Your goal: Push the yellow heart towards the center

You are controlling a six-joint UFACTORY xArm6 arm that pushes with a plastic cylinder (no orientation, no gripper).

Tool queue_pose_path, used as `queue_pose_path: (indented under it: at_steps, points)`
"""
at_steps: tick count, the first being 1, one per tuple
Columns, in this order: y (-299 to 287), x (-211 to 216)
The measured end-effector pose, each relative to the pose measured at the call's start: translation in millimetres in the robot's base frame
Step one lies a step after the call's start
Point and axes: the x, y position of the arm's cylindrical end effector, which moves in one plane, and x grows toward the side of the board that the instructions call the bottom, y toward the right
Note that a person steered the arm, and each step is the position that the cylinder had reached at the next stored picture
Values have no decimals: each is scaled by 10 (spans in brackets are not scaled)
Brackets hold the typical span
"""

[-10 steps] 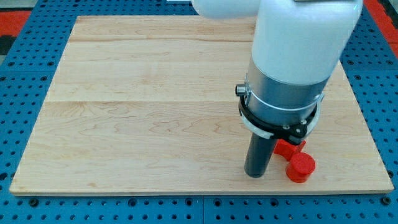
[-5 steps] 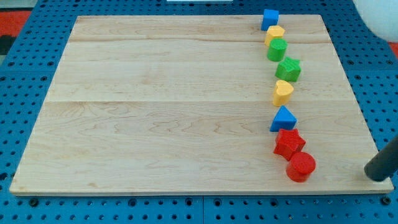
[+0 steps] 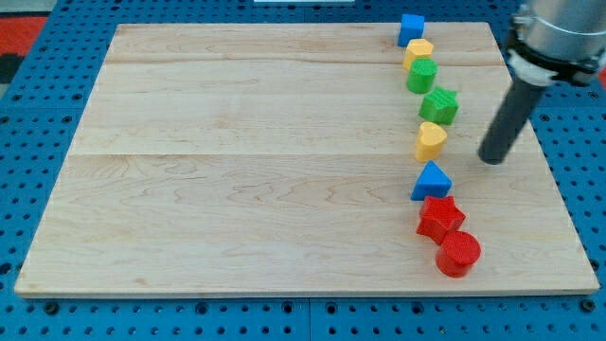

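Note:
The yellow heart (image 3: pixel 430 140) lies on the wooden board (image 3: pixel 237 161) at the view's right, in a column of blocks. My tip (image 3: pixel 492 158) rests on the board to the right of the heart, a short gap away, not touching it. Above the heart sit a green star-like block (image 3: pixel 439 105), a green cylinder (image 3: pixel 421 75), a yellow block (image 3: pixel 418 51) and a blue block (image 3: pixel 411 28). Below it sit a blue triangle (image 3: pixel 431 181), a red star-like block (image 3: pixel 440 218) and a red cylinder (image 3: pixel 458 254).
The board's right edge (image 3: pixel 554 180) runs close behind my tip. Blue pegboard (image 3: pixel 38 114) surrounds the board on all sides.
My tip went from the board's lower middle by the red blocks, out past the bottom right corner, then up to the right of the yellow heart. No block has moved.

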Motion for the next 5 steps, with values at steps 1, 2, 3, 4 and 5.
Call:
queue_pose_path:
  at_steps: [1, 2, 3, 4, 5]
  points:
    - [-391, -115]
    - [-358, -275]
    - [-493, -340]
    - [-887, -317]
    - [-1374, -258]
